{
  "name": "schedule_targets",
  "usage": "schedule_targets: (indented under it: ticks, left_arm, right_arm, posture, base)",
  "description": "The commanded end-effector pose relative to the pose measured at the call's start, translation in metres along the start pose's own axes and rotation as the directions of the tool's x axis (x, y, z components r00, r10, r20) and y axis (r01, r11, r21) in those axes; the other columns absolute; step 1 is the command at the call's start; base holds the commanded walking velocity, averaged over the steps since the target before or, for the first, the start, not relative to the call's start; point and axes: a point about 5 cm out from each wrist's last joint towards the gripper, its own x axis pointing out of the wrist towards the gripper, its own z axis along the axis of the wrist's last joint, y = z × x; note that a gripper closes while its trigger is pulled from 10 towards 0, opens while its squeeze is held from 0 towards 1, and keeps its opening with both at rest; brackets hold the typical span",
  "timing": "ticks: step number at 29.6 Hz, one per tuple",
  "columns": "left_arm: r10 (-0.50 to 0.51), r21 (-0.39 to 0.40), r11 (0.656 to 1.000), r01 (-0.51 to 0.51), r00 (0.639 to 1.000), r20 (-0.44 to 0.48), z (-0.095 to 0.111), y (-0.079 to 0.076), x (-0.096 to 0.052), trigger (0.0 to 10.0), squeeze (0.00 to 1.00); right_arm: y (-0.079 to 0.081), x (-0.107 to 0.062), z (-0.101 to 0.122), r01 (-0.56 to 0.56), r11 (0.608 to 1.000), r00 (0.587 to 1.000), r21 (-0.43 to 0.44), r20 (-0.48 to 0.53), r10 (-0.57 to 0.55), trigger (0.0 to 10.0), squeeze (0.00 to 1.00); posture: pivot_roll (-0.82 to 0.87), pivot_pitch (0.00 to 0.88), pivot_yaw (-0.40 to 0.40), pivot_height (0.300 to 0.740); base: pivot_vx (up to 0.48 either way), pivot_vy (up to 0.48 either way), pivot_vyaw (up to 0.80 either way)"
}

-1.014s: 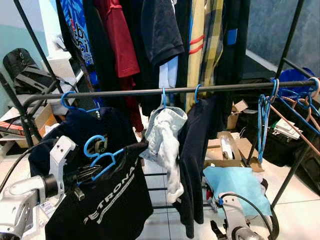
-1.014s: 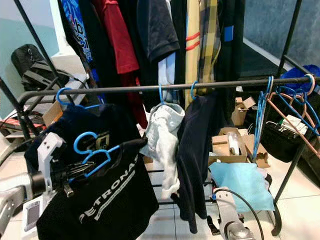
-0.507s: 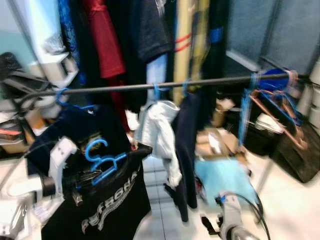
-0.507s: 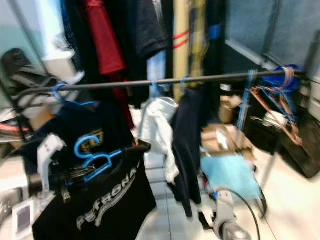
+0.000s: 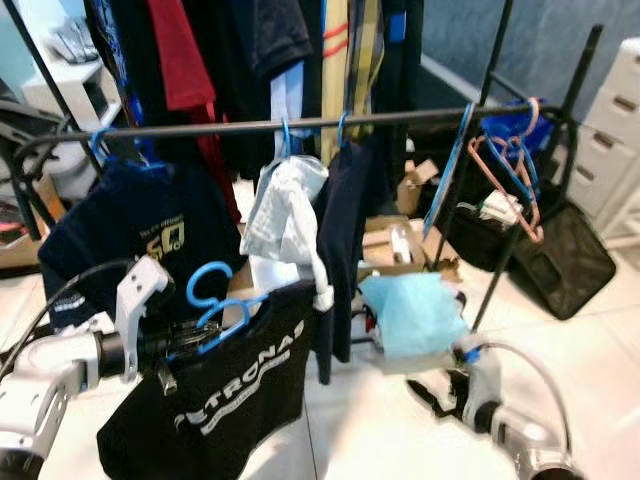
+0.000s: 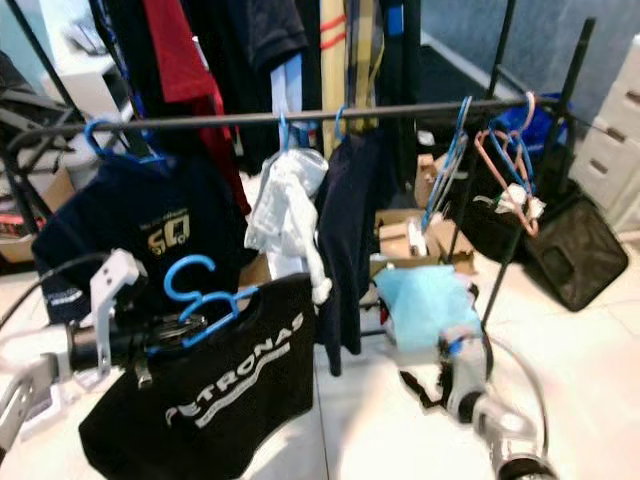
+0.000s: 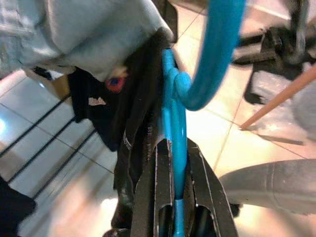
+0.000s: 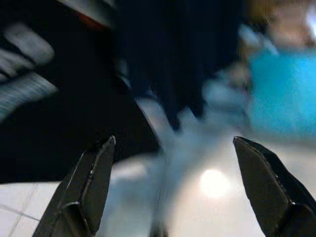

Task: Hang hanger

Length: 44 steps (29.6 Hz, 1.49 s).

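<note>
A blue hanger [image 5: 212, 303] carries a black PETRONAS shirt [image 5: 225, 395]. My left gripper [image 5: 190, 337] is shut on the hanger's shoulder, low at the left, well below the rail. In the left wrist view the blue hanger [image 7: 174, 148] runs between the two black fingers [image 7: 157, 182]. The black clothes rail [image 5: 300, 123] crosses the scene above, with a navy shirt [image 5: 130, 235], a pale garment [image 5: 285, 215] and a dark garment [image 5: 345, 240] hung on it. My right gripper [image 8: 177, 187] hangs low at the right, open with nothing between its fingers.
Empty blue and pink hangers [image 5: 505, 160] dangle at the rail's right end. A second row of clothes [image 5: 250, 50] hangs behind. Cardboard boxes [image 5: 400, 245], a light blue cloth [image 5: 410, 310], a black bag [image 5: 560, 265] and white tiled floor [image 5: 380, 430] lie below.
The camera has swung and pulled back, so the rack sits further left and higher. My left gripper still grips the blue hanger with the shirt. The right arm has moved up and sideways.
</note>
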Motion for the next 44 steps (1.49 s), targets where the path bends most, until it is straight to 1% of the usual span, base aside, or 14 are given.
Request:
schedule_targets:
  ticks: [1,3,6,14,15,16,17,20,21,22,23,24,43,44]
  left_arm:
    - [-0.04,0.025,0.999,0.039,0.999,0.008,0.009,-0.002,-0.002,10.0,0.0]
    - [-0.085,0.058,0.995,0.084,0.996,0.008,0.019,-0.001,-0.005,10.0,0.0]
    - [-0.12,0.086,0.989,0.118,0.993,0.016,0.029,-0.001,-0.006,10.0,0.0]
    - [-0.165,0.116,0.981,0.157,0.984,0.066,0.044,-0.002,-0.001,10.0,0.0]
    - [-0.182,0.127,0.977,0.171,0.98,0.083,0.048,-0.004,0.0,10.0,0.0]
    - [-0.182,0.127,0.977,0.171,0.98,0.083,0.048,-0.004,0.0,10.0,0.0]
    - [-0.214,0.139,0.97,0.199,0.971,0.104,0.053,-0.006,0.002,10.0,0.0]
    - [-0.25,0.152,0.961,0.231,0.961,0.12,0.059,-0.009,0.004,10.0,0.0]
    - [-0.25,0.152,0.961,0.231,0.961,0.12,0.059,-0.009,0.004,10.0,0.0]
    - [-0.297,0.17,0.947,0.273,0.945,0.135,0.066,-0.013,0.005,10.0,0.0]
    - [-0.297,0.17,0.947,0.273,0.945,0.135,0.066,-0.013,0.005,10.0,0.0]
    - [-0.334,0.186,0.934,0.306,0.931,0.147,0.072,-0.015,0.005,10.0,0.0]
    - [-0.437,0.224,0.89,0.398,0.884,0.167,0.089,-0.025,0.002,10.0,0.0]
    - [-0.442,0.226,0.888,0.401,0.88,0.174,0.091,-0.026,0.0,10.0,0.0]
  right_arm:
    - [0.003,0.0,0.01,-0.085,0.996,0.995,0.02,0.05,0.084,10.0,0.0]
    - [0.006,-0.014,0.041,-0.251,0.968,0.955,0.008,0.167,0.247,10.0,0.0]
    - [0.013,-0.026,0.062,-0.373,0.927,0.901,-0.044,0.219,0.374,10.0,0.0]
    - [0.026,-0.039,0.08,-0.504,0.859,0.829,-0.089,0.231,0.51,10.0,0.07]
    - [0.03,-0.043,0.083,-0.541,0.836,0.808,-0.091,0.222,0.547,10.0,0.33]
    - [0.03,-0.043,0.083,-0.541,0.836,0.808,-0.091,0.222,0.547,10.0,0.33]
    - [0.034,-0.048,0.087,-0.585,0.805,0.78,-0.097,0.205,0.591,10.0,0.93]
    - [0.038,-0.053,0.092,-0.601,0.79,0.767,-0.122,0.188,0.613,10.0,1.0]
    - [0.038,-0.053,0.092,-0.601,0.79,0.767,-0.122,0.188,0.613,10.0,1.0]
    - [0.039,-0.055,0.096,-0.597,0.787,0.769,-0.156,0.167,0.617,10.0,0.71]
    - [0.039,-0.055,0.096,-0.597,0.787,0.769,-0.156,0.167,0.617,10.0,0.71]
    - [0.041,-0.057,0.1,-0.594,0.785,0.772,-0.176,0.149,0.617,10.0,0.0]
    - [0.045,-0.06,0.113,-0.559,0.808,0.803,-0.187,0.119,0.583,10.0,0.0]
    - [0.043,-0.059,0.109,-0.546,0.82,0.821,-0.169,0.089,0.565,7.3,0.0]
  posture:
    - [-0.13,0.0,0.055,0.74]
    - [-0.13,0.0,0.054,0.74]
    - [-0.13,0.0,0.058,0.74]
    - [-0.13,0.0,0.059,0.74]
    - [-0.14,0.0,0.061,0.74]
    - [-0.14,0.0,0.061,0.74]
    - [-0.14,0.0,0.063,0.74]
    - [-0.14,0.0,0.063,0.74]
    - [-0.14,0.0,0.063,0.74]
    - [-0.14,0.0,0.066,0.74]
    - [-0.14,0.0,0.066,0.74]
    - [-0.14,0.0,0.065,0.74]
    - [-0.14,0.0,0.061,0.74]
    - [-0.14,0.0,0.06,0.74]
  base:
    - [-0.48,0.0,0.0]
    - [-0.48,0.0,0.0]
    - [-0.441,0.0,0.0]
    - [-0.218,0.0,0.0]
    - [0.0,0.0,0.0]
    - [0.0,0.0,0.0]
    - [0.0,0.0,0.0]
    - [0.0,0.0,0.0]
    - [0.0,0.0,0.0]
    - [0.0,0.0,0.0]
    - [0.0,0.0,0.0]
    - [0.0,0.0,0.0]
    - [0.0,0.0,0.0]
    - [0.0,0.0,0.0]
